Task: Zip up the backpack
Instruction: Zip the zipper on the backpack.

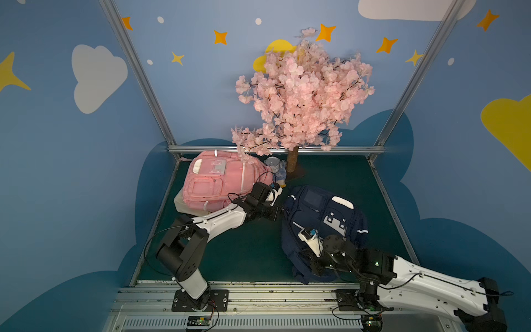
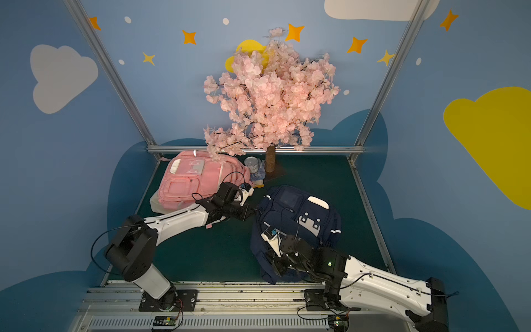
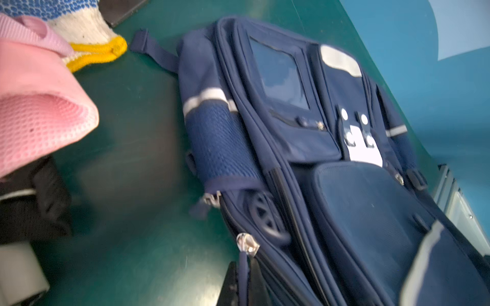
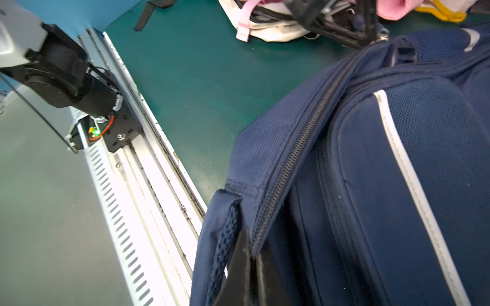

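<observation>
Both grippers are engaged on the navy backpack (image 1: 313,207), which lies front-up on the green mat (image 1: 247,253) on the right arm's side, near the pink backpack (image 1: 218,178). Left gripper (image 3: 243,278) is pinched narrow on the fabric pull tab (image 3: 244,262) hanging from the silver slider (image 3: 248,244). Right gripper (image 4: 252,267) is clamped on bag cloth beside the zipper track (image 4: 299,143), at its end nearest the robot. Judgement: soft woven shell, fairly light; it will bunch and slide if tugged unanchored. Draw by the tab only, along the track, with the cloth taut. The tab is thin and may slip.
</observation>
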### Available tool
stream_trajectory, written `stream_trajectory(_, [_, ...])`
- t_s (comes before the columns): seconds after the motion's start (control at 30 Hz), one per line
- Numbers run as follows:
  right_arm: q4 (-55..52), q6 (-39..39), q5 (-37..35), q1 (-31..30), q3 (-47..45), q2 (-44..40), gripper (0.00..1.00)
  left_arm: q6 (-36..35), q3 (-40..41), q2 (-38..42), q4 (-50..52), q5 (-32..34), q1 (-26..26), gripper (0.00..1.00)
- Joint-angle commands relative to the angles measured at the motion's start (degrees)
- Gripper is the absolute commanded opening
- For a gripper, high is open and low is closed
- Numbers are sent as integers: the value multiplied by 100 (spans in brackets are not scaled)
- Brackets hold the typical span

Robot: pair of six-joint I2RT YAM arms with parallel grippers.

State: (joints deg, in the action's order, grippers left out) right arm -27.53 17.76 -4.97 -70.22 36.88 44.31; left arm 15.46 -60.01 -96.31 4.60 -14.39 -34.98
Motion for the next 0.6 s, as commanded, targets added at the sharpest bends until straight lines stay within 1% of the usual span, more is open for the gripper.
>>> stream_trajectory(0.0, [116, -140, 375, -145, 29, -179, 0, 102, -326, -270, -706, 254, 132, 4])
stream_trajectory(0.17, [169, -150, 316, -159, 4, -147, 0, 54, -751, -742, -462, 336, 136, 7])
stream_trajectory(0.23, [169, -150, 271, -163, -5, -151, 0, 79, -772, -785, -443, 366, 137, 12])
stream_trajectory(0.3, [144, -130, 113, -166, -18, -183, 0, 113, -722, -737, -445, 405, 137, 21])
stream_trajectory(0.37, [137, -71, -154, -165, -34, -220, 0, 197, -563, -553, -510, 497, 139, 36])
stream_trajectory(0.43, [139, 73, -662, -144, -41, -267, 0, 286, -390, -293, -500, 664, 144, 49])
stream_trajectory(0.5, [199, 252, -1257, -103, 2, -348, 0, 377, -201, 75, -432, 873, 140, 55])
stream_trajectory(0.57, [324, 445, -1799, 55, 131, -396, 0, 525, 106, 621, -406, 1103, 132, 61])
